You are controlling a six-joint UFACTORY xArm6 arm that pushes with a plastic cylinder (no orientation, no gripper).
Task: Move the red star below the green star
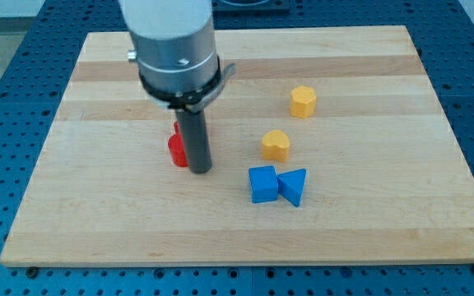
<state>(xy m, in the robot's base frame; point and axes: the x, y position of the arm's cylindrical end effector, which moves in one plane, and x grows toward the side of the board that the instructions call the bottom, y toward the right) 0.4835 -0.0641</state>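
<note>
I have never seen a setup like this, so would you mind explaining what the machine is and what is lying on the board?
This is a single camera picture looking down at a slant onto a wooden board resting on a blue perforated table. The large grey cylinder is the end of a robot arm. It has no hand and holds nothing; it ends in a dark rod, and my tip slides along the board to push blocks. The tip stands right beside a red block, on that block's right in the view; the rod partly hides it, so its shape is unclear. Further to the view's right lie a yellow hexagonal block, a yellow heart-like block, a blue cube and a blue triangular block. No green block is visible.
</note>
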